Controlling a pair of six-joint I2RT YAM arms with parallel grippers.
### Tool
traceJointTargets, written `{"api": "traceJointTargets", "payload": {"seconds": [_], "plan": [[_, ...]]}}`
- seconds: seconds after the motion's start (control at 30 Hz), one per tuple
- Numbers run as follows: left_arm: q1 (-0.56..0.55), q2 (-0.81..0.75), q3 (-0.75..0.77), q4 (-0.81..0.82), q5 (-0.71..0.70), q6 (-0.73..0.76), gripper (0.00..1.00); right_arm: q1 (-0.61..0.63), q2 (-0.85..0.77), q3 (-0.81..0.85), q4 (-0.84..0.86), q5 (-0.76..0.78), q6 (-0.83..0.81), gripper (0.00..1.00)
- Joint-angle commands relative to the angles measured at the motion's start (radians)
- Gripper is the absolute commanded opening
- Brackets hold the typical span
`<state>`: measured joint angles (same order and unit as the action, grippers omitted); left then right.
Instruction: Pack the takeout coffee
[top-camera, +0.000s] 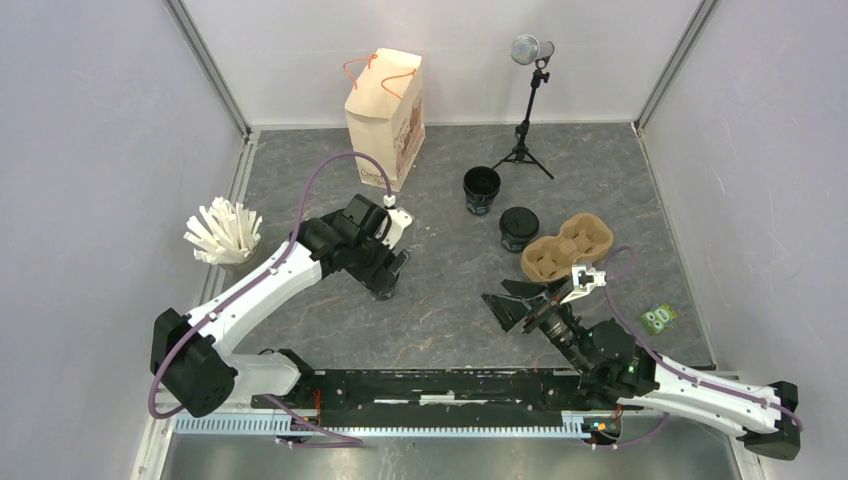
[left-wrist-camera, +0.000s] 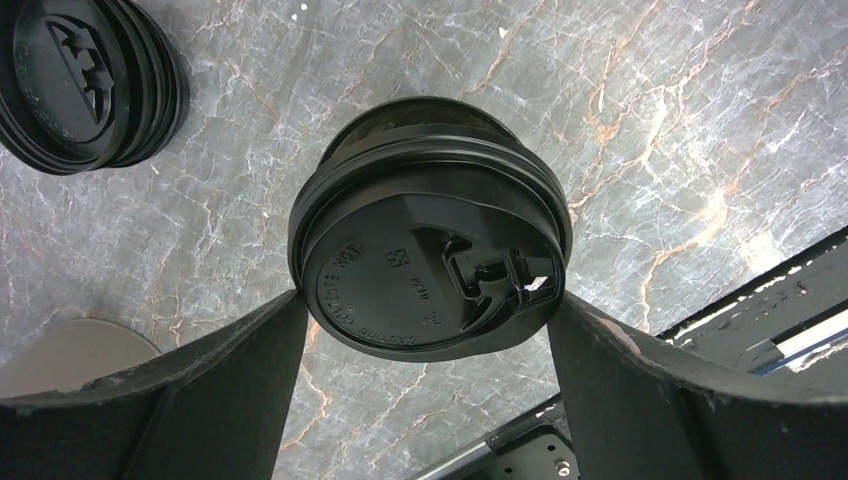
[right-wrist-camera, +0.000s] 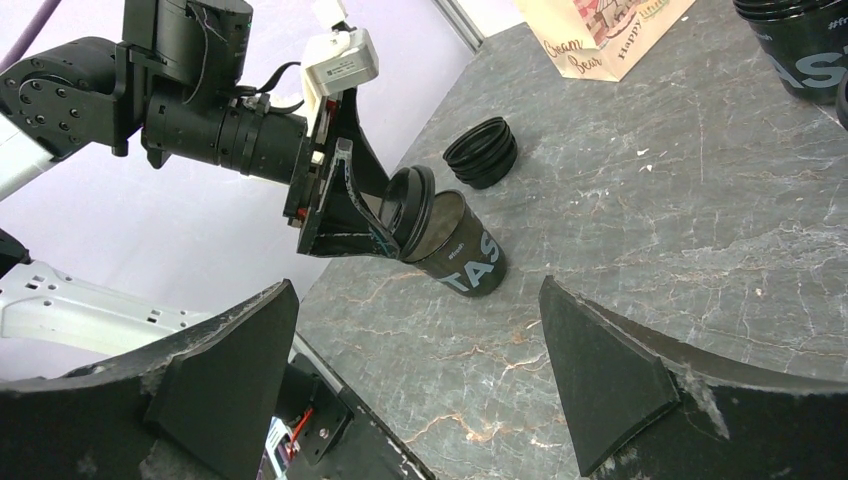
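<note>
A black takeout coffee cup (right-wrist-camera: 468, 262) stands left of the table's centre, under my left gripper (top-camera: 388, 278). Its round black lid (left-wrist-camera: 430, 265) sits askew on the cup rim (left-wrist-camera: 420, 112). My left gripper (left-wrist-camera: 428, 312) has a finger against each side of that lid. Another lidded cup (top-camera: 518, 228) stands beside the brown carrier (top-camera: 566, 247), and an uncovered black cup (top-camera: 481, 190) stands behind it. My right gripper (top-camera: 515, 297) hovers near the carrier, open, with only bare table between its fingers (right-wrist-camera: 600, 370).
The beige paper bag (top-camera: 385, 118) with orange handles stands at the back. A stack of spare black lids (left-wrist-camera: 85, 85) lies near the left cup. White sticks in a holder (top-camera: 222, 232) stand at the left, a microphone tripod (top-camera: 528, 110) at the back, a green packet (top-camera: 660, 318) at the right.
</note>
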<state>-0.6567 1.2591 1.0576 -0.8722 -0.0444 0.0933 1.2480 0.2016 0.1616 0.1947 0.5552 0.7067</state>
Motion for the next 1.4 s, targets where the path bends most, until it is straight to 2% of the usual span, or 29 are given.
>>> {"api": "traceJointTargets", "payload": {"seconds": [0.0,0.77,1.03,1.13,1.23,1.3,1.37], "plan": [[0.004,0.002,0.036,-0.025,0.001,-0.011,0.94,0.005,-0.014,0.02,-0.001,0.021,-0.014,0.98],[0.004,0.044,0.049,-0.015,-0.009,0.014,0.95,0.004,-0.018,0.013,-0.005,0.025,-0.011,0.98],[0.005,0.013,0.063,0.023,-0.063,0.006,0.94,0.004,0.02,-0.001,0.025,0.003,-0.045,0.98],[0.004,-0.044,0.045,0.098,-0.137,-0.052,0.99,0.004,0.132,0.047,-0.015,-0.019,-0.121,0.97],[0.032,-0.094,0.027,0.15,-0.235,-0.191,1.0,0.004,0.334,0.127,-0.072,-0.09,-0.178,0.98],[0.08,-0.101,0.03,0.139,-0.225,-0.231,1.0,0.004,0.478,0.174,-0.072,-0.16,-0.179,0.99],[0.136,-0.098,0.022,0.123,-0.199,-0.257,1.0,0.005,0.61,0.207,-0.047,-0.233,-0.173,0.89]]}}
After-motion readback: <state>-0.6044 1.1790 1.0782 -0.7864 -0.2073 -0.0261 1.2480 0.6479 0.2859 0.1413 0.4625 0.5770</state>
